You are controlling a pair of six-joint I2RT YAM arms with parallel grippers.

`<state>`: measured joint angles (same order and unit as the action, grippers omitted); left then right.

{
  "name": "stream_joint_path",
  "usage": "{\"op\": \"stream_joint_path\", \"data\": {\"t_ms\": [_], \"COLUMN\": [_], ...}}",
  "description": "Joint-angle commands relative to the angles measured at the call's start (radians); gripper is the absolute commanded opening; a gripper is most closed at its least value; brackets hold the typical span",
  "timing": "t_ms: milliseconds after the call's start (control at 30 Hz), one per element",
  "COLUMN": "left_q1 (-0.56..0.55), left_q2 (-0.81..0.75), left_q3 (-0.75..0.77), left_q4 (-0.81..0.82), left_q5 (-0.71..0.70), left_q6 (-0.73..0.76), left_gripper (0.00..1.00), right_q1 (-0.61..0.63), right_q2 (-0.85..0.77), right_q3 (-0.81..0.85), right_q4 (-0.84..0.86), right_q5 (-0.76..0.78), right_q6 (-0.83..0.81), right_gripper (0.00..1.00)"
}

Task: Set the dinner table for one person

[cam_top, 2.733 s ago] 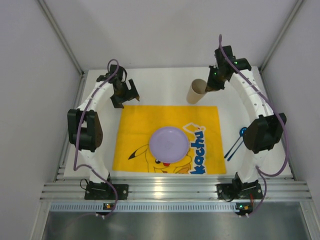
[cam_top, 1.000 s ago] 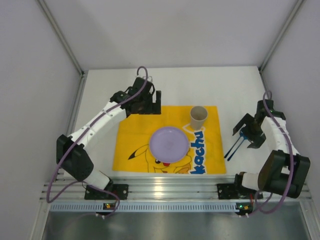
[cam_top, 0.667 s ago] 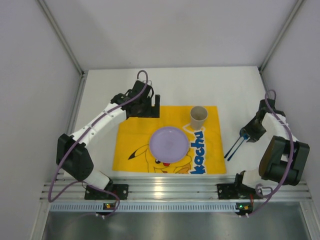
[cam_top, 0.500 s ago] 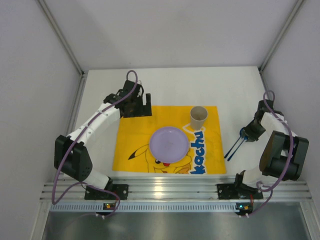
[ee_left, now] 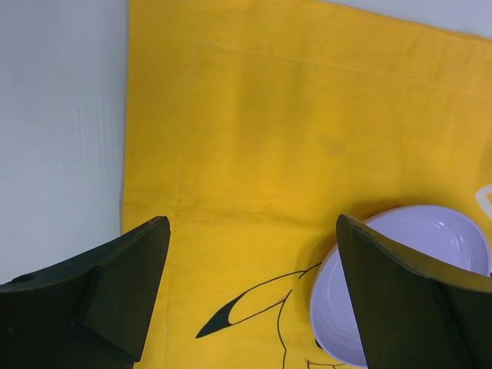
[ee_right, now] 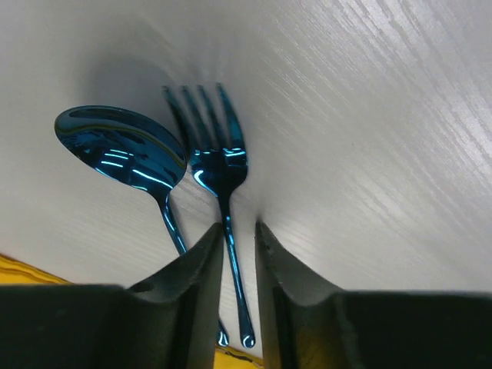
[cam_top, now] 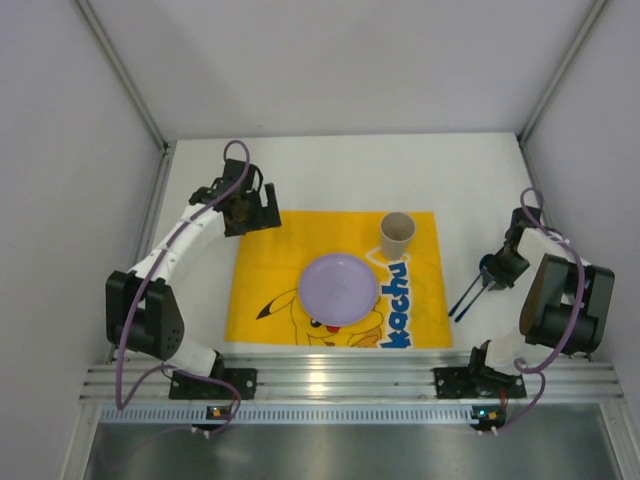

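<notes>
Table (cam_top: 340, 170): lies under both my grippers, and my right fingertips are down on its bare white top.
Mat (cam_top: 270, 250): under my left gripper (ee_left: 250, 227), at the mat's far-left corner.
Plate (cam_top: 338, 288): mid-mat, below and right of the left fingers.
Cup (cam_top: 397, 235): upright on the mat's far-right corner, well left of my right gripper (ee_right: 238, 234). Seconds ago I was still holding it off the mat.

Change, left: the arm has drawn back to the mat's far-left corner. Its jaws are spread wide and hold nothing.

Change, right: a second ago the jaws stood wide over the cutlery. Now they have narrowed to a slit round the fork (ee_right: 221, 165) handle. I cannot tell whether the pads bite yet. The spoon (ee_right: 119, 146) lies just left, outside the jaws.

Meaning: plate and cup look placed, and the fork pickup is the step in hand. The spoon is still to come.
</notes>
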<state>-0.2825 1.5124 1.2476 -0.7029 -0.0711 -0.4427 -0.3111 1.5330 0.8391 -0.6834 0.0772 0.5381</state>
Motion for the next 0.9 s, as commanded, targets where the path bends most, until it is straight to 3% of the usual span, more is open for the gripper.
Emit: {"op": "stream_joint_path", "data": {"t_ms": [0, 167, 433, 633, 867], "left_q1": [-0.001, 0.000, -0.001, -0.001, -0.003], "left_q2": [-0.003, -0.018, -0.012, 0.000, 0.015], "left_q3": [0.041, 0.030, 0.038, 0.052, 0.107], "left_q4": [0.011, -0.001, 0.002, 0.009, 0.003], "left_q5": [0.010, -0.006, 0.007, 0.039, 0.067], "left_q6": [-0.002, -0.002, -0.019, -0.037, -0.053], "left_gripper": [0.95, 0.94, 0.95, 0.95, 0.95], "right_q1": [-0.011, -0.011, -0.011, 0.001, 0.145], "right_q2": [0.055, 0.084, 0.061, -0.102, -0.230], "right_q3": [-0.041, -0.040, 0.043, 0.167, 0.377], "right_q4": [0.157, 0.170, 0.056, -0.102, -0.271], "right_q5": [0.032, 0.059, 0.096, 0.091, 0.095], "right_q6": [-0.016, -0.062, -0.072, -0.081, -0.055], "right_gripper": [0.19, 0.00, 0.00, 0.00, 0.00]}}
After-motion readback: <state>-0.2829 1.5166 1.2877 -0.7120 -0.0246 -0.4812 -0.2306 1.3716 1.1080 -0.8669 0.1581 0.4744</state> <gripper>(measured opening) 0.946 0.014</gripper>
